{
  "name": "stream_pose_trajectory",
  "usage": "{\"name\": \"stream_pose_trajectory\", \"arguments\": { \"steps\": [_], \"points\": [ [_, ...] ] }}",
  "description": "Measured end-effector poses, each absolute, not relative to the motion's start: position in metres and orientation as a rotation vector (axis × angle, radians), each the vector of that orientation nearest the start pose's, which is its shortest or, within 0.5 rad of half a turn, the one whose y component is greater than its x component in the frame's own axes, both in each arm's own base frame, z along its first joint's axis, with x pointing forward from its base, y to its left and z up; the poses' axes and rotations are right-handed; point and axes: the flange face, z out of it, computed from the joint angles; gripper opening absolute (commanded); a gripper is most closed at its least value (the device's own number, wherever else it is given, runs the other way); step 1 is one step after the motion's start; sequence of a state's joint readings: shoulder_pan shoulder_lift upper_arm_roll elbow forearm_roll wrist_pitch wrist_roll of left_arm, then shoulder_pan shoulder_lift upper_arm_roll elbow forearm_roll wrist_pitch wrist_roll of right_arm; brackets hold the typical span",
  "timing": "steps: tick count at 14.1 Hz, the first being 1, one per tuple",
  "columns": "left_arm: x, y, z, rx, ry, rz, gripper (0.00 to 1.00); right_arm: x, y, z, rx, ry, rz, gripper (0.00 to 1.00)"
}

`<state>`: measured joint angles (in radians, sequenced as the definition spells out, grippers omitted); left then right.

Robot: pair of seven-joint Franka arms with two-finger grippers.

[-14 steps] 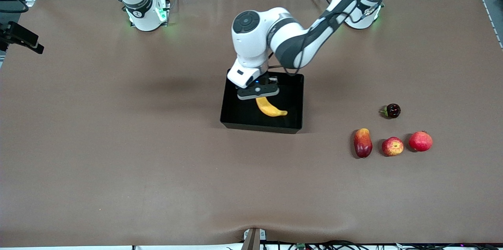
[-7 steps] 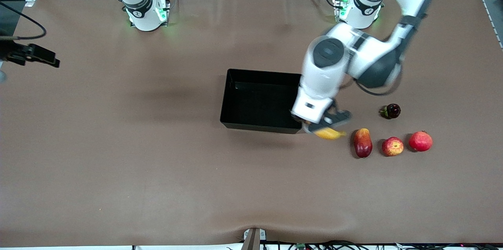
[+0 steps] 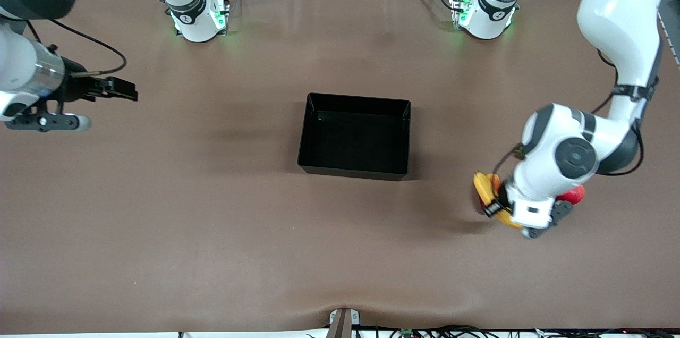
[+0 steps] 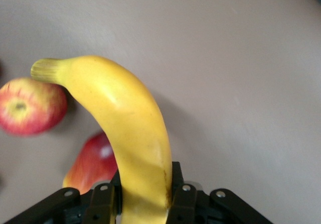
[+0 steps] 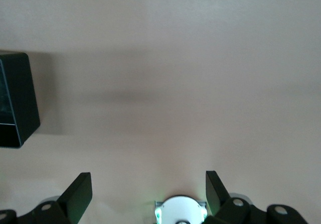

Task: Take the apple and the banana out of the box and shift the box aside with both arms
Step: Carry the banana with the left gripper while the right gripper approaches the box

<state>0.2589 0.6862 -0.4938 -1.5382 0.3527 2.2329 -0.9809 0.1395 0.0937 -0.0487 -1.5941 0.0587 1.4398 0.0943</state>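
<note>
My left gripper (image 3: 502, 206) is shut on the yellow banana (image 3: 482, 185) and holds it over the row of fruits toward the left arm's end of the table. In the left wrist view the banana (image 4: 125, 118) stands between the fingers, with the gripper (image 4: 144, 186) closed on its lower part. The apple (image 4: 27, 106), red with yellow streaks, lies on the table below; the arm hides it in the front view. The black box (image 3: 355, 136) sits empty at mid-table; its corner shows in the right wrist view (image 5: 17, 98). My right gripper (image 3: 118, 89) is open and empty over the right arm's end of the table.
A long red fruit (image 4: 93, 163) lies beside the apple under the banana. A round red fruit (image 3: 575, 194) peeks out beside the left wrist. The right arm's base (image 5: 180, 211) with its green light shows between the right fingers (image 5: 80, 191).
My left gripper lifted the banana out of the box and carried it toward the left arm's end, over the fruits. The right arm has swung further into view.
</note>
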Motion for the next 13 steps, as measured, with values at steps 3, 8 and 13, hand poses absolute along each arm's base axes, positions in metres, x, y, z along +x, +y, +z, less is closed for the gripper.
{"name": "stream_pose_trajectory", "arguments": {
  "steps": [3, 8, 13],
  "points": [
    [0.719, -0.055, 0.241, -3.055, -1.157, -0.149, 0.00, 0.556, 0.104, 0.519, -3.104, 0.036, 0.382, 1.00],
    [0.744, -0.023, 0.209, -3.053, -1.261, -0.314, 0.00, 0.545, 0.183, 0.462, -3.032, 0.167, 0.393, 1.00],
    [0.748, -0.023, 0.197, -3.035, -1.193, -0.335, 0.00, 0.532, 0.241, 0.408, -3.032, 0.224, 0.348, 1.00]
  ]
}}
